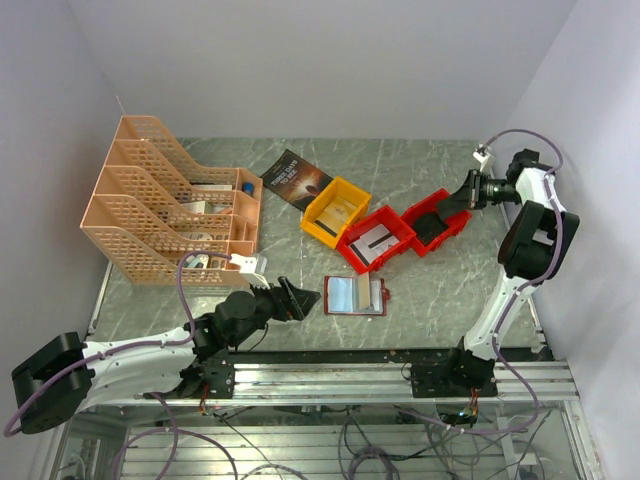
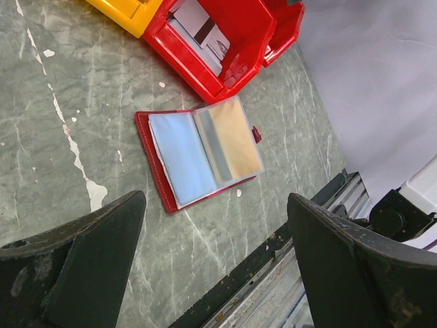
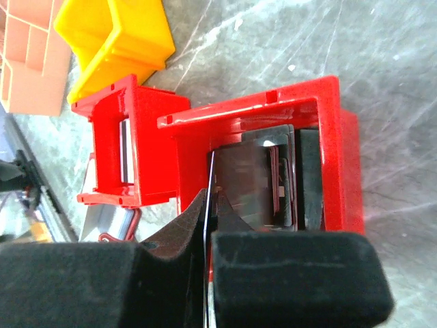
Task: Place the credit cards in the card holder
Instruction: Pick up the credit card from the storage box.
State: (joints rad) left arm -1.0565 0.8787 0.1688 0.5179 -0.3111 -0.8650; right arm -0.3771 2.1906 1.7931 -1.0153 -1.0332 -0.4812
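Spread wide at the bottom of the left wrist view, the left gripper (image 2: 215, 205) has its two black jaws well apart with nothing between them, and it sits just left of the card holder (image 2: 201, 150). That dark red card holder lies open and flat on the grey marbled table (image 2: 61, 123), clear pockets up, near the front edge and just in front of the middle red bin (image 2: 239, 48), where a striped card (image 2: 198, 24) rests. Across the table, the right gripper (image 3: 210, 201) hangs over the right-hand red bin (image 3: 334, 157), jaws pressed together on a credit card (image 3: 211, 178) seen edge-on as a thin pale line. More dark cards (image 3: 249, 181) lie in that bin. A yellow bin (image 1: 337, 210), a book (image 1: 295, 178) and an orange file rack (image 1: 170, 205) stand further back.
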